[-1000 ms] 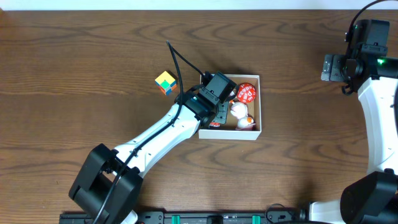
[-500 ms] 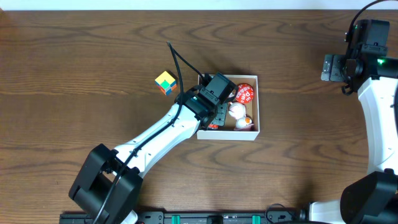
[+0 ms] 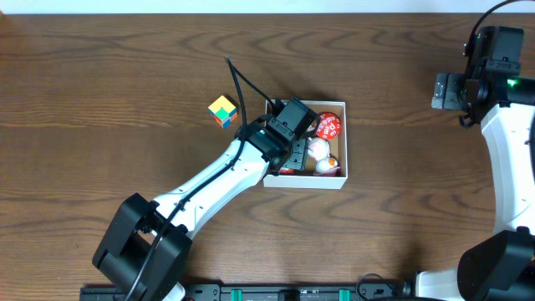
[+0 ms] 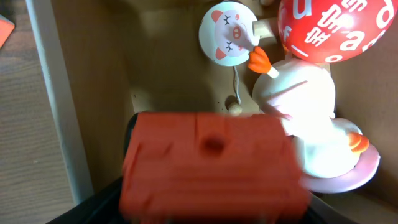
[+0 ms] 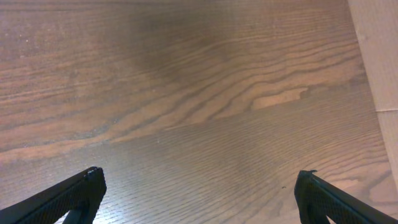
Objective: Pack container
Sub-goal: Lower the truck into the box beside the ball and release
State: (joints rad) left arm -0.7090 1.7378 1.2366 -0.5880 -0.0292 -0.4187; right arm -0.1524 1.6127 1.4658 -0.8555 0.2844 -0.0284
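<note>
The container [image 3: 345,144] is a white-walled box with a tan inside; its left wall shows in the left wrist view [image 4: 53,93]. In it lie a red ball with white letters [image 3: 330,126] [image 4: 336,28], a white duck toy [image 3: 323,155] [image 4: 305,124] and a pig-face disc [image 4: 227,34]. My left gripper [image 3: 292,152] [image 4: 214,214] is over the container's left half, partly open over a blurred orange-red block [image 4: 211,165]. My right gripper [image 3: 445,90] [image 5: 199,199] is open and empty, far right above bare wood.
A multicoloured cube [image 3: 222,110] sits on the table just left of the container. The table's pale right edge [image 5: 379,56] shows in the right wrist view. The left arm's black cable [image 3: 242,79] arcs over the cube side.
The container has slid slightly to the left with the left gripper inside it. The right arm has not moved.
</note>
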